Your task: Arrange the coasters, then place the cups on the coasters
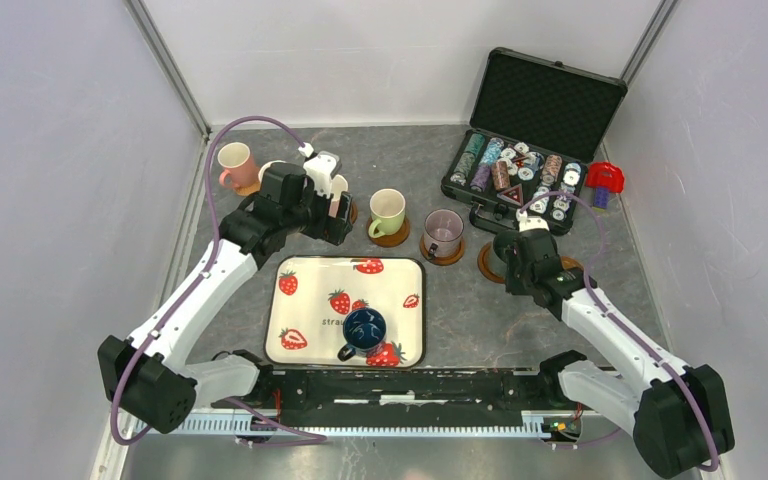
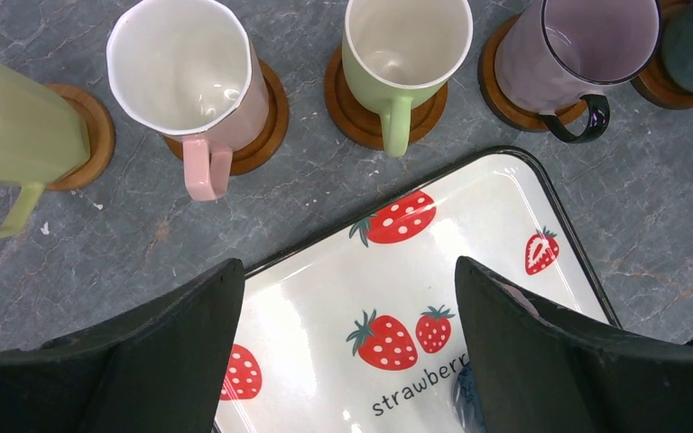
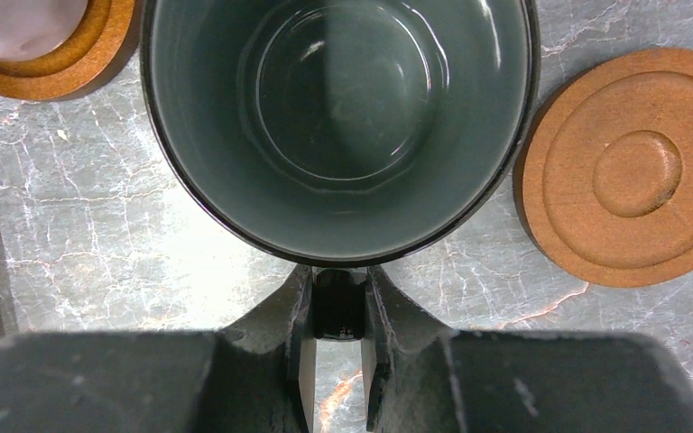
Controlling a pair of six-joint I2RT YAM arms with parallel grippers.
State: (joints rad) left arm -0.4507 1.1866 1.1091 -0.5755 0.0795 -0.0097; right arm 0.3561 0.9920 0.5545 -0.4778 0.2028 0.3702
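Note:
My right gripper (image 3: 337,290) is shut on the handle of the dark grey-green cup (image 3: 338,117). That cup stands over a coaster (image 1: 488,263) right of the mauve cup (image 1: 444,230); I cannot tell whether it rests on it. A bare coaster (image 3: 627,176) lies just to its right. My left gripper (image 2: 347,325) is open and empty above the far edge of the strawberry tray (image 2: 505,194). Beyond it a green cup (image 2: 0,135), a pink cup (image 2: 189,81), another green cup (image 2: 406,63) and the mauve cup (image 2: 577,54) each sit on a coaster. A dark blue cup (image 1: 365,330) stands on the tray.
An open black case of poker chips (image 1: 520,170) sits at the back right, with a red object (image 1: 605,178) beside it. Another pink cup (image 1: 232,165) stands at the back left. Grey walls close the table on three sides.

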